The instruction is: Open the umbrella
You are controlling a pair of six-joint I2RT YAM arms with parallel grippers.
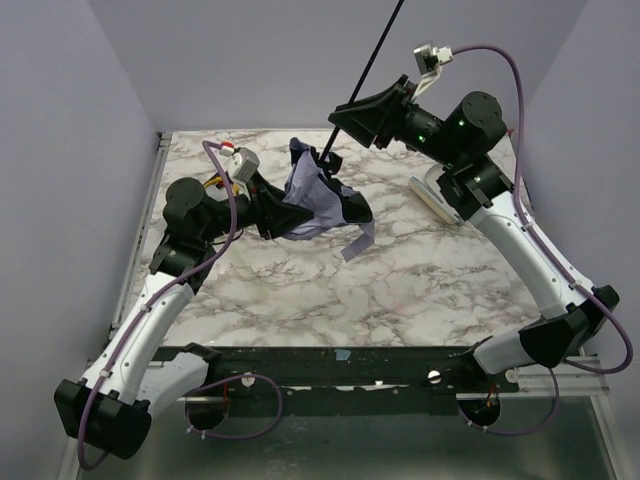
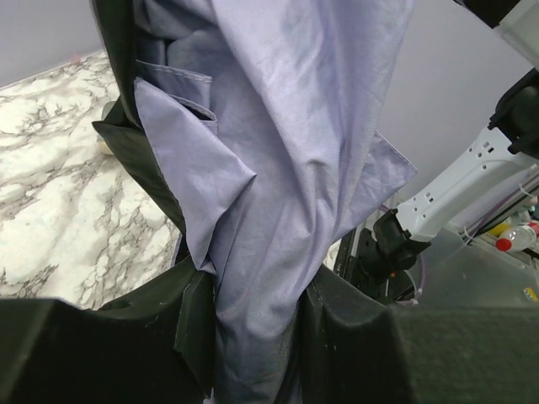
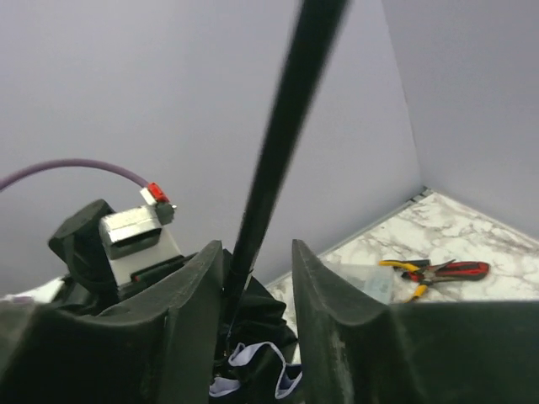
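A white, grey-veined marbled worktop (image 1: 400, 290) was enclosed by pale lavender walls (image 1: 60, 150). A cream tube-shaped sleeve (image 1: 429, 195) was laid flat near its right edge. Red-and-black-handled pliers (image 3: 434, 271) were seen lying by a far corner.

Soft, even light from above leaves only faint shadows on the bench (image 1: 400, 290). The top view is sharp; in the right wrist view the near shaft (image 3: 278, 143) is blurred and dark.
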